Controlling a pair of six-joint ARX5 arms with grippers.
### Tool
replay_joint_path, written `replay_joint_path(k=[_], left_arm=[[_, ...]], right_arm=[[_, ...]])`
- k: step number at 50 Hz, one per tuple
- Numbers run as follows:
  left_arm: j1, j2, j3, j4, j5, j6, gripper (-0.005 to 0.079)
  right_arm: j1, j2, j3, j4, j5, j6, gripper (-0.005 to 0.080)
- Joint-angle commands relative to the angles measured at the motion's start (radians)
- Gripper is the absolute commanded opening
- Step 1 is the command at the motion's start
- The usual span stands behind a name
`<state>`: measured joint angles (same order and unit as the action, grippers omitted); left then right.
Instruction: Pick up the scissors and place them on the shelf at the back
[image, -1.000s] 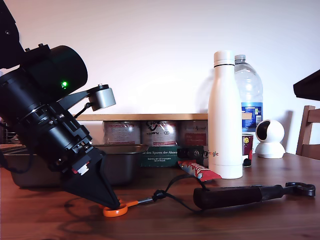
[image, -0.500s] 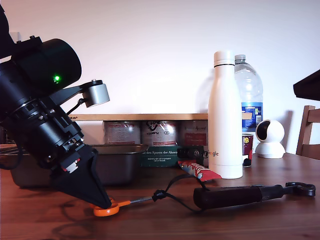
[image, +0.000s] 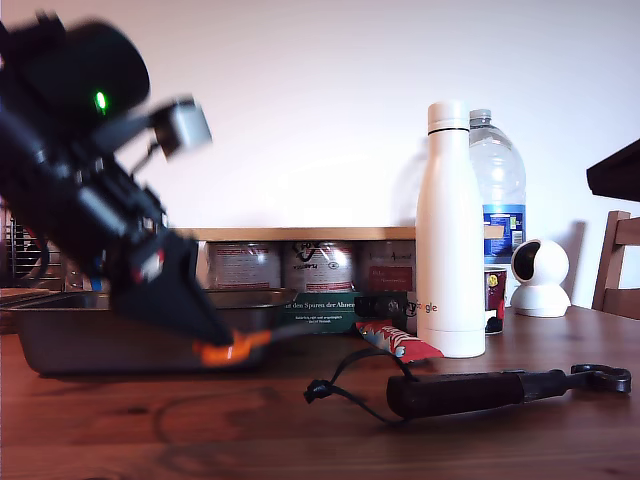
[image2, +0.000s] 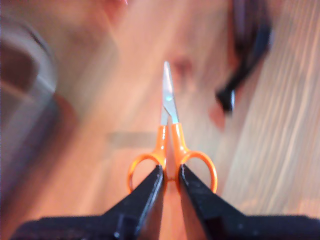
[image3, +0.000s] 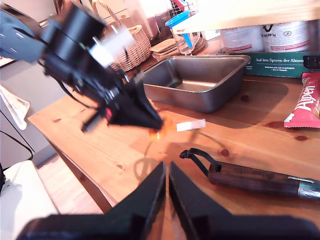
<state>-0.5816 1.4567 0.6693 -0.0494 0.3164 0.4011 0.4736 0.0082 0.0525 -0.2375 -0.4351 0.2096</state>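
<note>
The scissors (image2: 170, 142) have orange loop handles and short metal blades. My first gripper (image2: 170, 181) is shut on them between the loops, blades pointing away. In the exterior view the scissors (image: 228, 350) hang blurred above the table at that view's left, under my first gripper (image: 215, 335), in front of the baking tray. The second wrist view shows the first gripper (image3: 135, 111) with an orange blur of scissors (image3: 159, 131) at its tip. My second gripper (image3: 166, 172) is shut with nothing in it, over the table's near part. The light-wood shelf (image: 300, 233) runs along the back on cans.
A dark grey baking tray (image: 60, 345) stands in front of the shelf. A long black-handled tool (image: 480, 390) with a cord loop lies in front. A white bottle (image: 450, 230), a plastic bottle (image: 497, 190), a red snack bar (image: 400, 340) and a small white camera (image: 540, 275) stand toward the exterior view's right.
My first gripper has lifted the scissors off the table and moved up; they now hang in front of the baking tray. The arm is motion-blurred.
</note>
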Motion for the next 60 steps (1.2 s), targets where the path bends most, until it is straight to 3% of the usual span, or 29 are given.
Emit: replay_joint_path(k=[1, 25, 48, 60], left_arm=[[0.004, -0.018, -0.014, 0.005, 0.005, -0.009, -0.0024], [0.066, -0.111, -0.014, 0.030, 0.005, -0.030, -0.0024], [0.077, -0.137, -0.014, 0.085, 0.005, -0.039, -0.0024], [0.114, -0.150, -0.008, 0.174, 0.005, -0.066, -0.0024]], right_arm=[[0.004, -0.006, -0.011, 0.007, 0.000, 0.000, -0.0012], [0.004, -0.006, -0.011, 0.008, 0.000, 0.000, -0.0012], [0.004, -0.006, -0.011, 0.018, 0.000, 0.000, -0.0012], [0.004, -0.006, -0.011, 0.013, 0.000, 0.000, -0.0012]])
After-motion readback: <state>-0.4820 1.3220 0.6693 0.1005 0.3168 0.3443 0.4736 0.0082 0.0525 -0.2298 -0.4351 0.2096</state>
